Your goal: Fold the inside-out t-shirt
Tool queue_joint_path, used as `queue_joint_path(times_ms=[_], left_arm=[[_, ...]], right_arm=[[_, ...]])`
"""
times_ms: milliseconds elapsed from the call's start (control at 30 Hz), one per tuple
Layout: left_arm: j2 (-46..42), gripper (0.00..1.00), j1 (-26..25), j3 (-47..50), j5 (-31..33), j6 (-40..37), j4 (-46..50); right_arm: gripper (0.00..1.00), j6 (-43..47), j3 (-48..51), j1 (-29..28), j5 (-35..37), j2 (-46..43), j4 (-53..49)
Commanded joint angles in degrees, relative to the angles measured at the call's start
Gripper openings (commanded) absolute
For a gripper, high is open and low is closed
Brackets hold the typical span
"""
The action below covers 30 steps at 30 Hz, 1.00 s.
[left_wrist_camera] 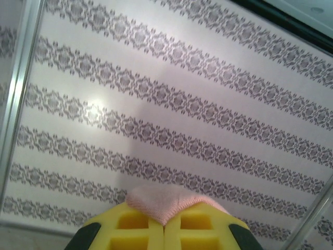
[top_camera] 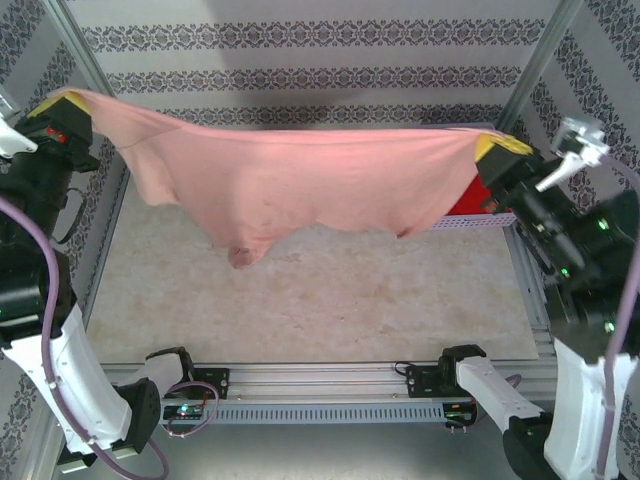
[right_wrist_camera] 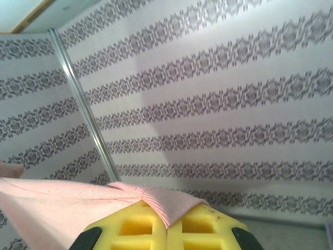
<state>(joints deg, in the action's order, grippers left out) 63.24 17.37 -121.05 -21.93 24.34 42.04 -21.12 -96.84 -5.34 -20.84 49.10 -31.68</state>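
Observation:
The inside-out t-shirt [top_camera: 300,180], salmon pink, hangs stretched in the air across the back of the table, sagging in the middle with a bunched part [top_camera: 242,255] drooping lowest. My left gripper [top_camera: 62,103] is raised at the far left and is shut on one end of the shirt; a pink corner [left_wrist_camera: 161,204] pokes out between its yellow fingers [left_wrist_camera: 135,229]. At the far right my right gripper [top_camera: 497,147] is shut on the other end, with ribbed pink cloth [right_wrist_camera: 171,205] pinched between its yellow fingers [right_wrist_camera: 208,226] and trailing off to the left.
A beige mat [top_camera: 320,300] covers the table under the shirt. Behind the right end of the shirt a bright red garment [top_camera: 470,200] lies in a white tray [top_camera: 470,222]. Metal frame posts [top_camera: 540,60] and patterned walls close in the space.

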Motion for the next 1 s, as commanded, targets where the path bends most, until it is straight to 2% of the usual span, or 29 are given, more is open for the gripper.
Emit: queue_joint_path(times_ms=[0,167,267,400,567,733,967], left_arm=[[4.82,0.00,0.74,2.77,2.92,-3.33,4.42],[6.57,0.00,0.77,13.33,4.81,-3.88,-0.62],[9.42,0.00,0.74,15.34,3.80,-2.38,-4.01],[15.68,0.00,0.65,9.70,2.02,-0.76,-5.14],[18.08,0.00,0.65,1.55,-0.40,0.14,-5.46],[13.61,0.00,0.65,-1.77,-0.72,-0.82,-4.27],[1.47,0.00,0.65,-3.93,2.05,-4.37,-2.37]], right_arm=[[0.00,2.27,2.36,0.69,4.71,1.29,-3.97],[0.00,1.88,10.34,0.72,8.13,2.80,0.30],[0.00,0.02,13.24,0.69,7.60,6.75,6.63],[0.00,-0.80,8.99,0.55,6.23,14.59,10.94],[0.00,0.87,1.84,-0.51,6.16,17.96,10.54],[0.00,4.42,-1.07,-2.94,7.28,14.71,6.82],[0.00,7.39,0.18,-6.30,8.95,3.17,3.37]])
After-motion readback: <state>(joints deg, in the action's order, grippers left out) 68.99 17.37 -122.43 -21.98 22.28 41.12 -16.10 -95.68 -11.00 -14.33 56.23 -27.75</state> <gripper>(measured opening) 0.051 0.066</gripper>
